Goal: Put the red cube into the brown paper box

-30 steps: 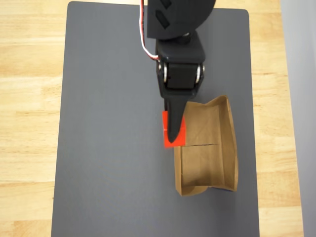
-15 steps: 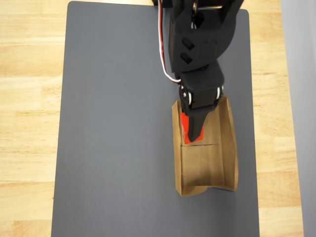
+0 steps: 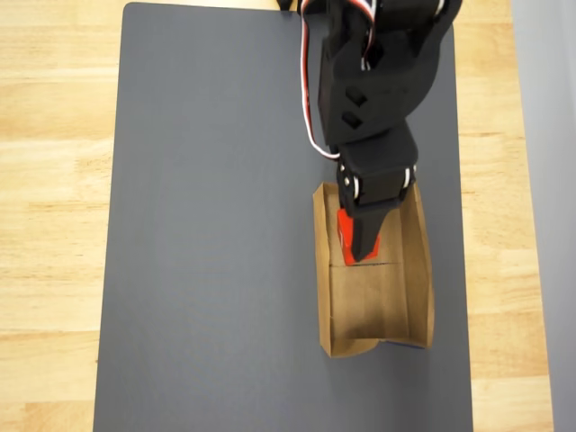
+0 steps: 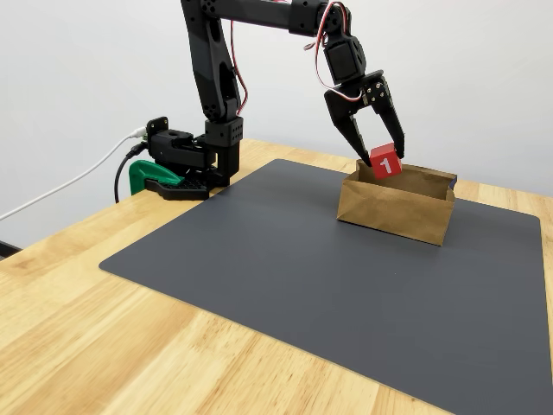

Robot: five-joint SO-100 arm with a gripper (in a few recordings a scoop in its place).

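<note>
On the wooden worktop [image 4: 78,285] lies a dark grey mat [image 4: 285,285], and toward its far right stands the brown paper box [image 4: 397,212]. The gripper [image 4: 378,156] hangs over the box's far end, jaws clamped on the red cube [image 4: 385,162], which sits about level with the rim. The walls look light and uneven, so the jaws could catch one and drag the box. Released near the left wall, the cube might bounce out.

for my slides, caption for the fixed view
Hand holds red cube just above the brown paper box.
</note>
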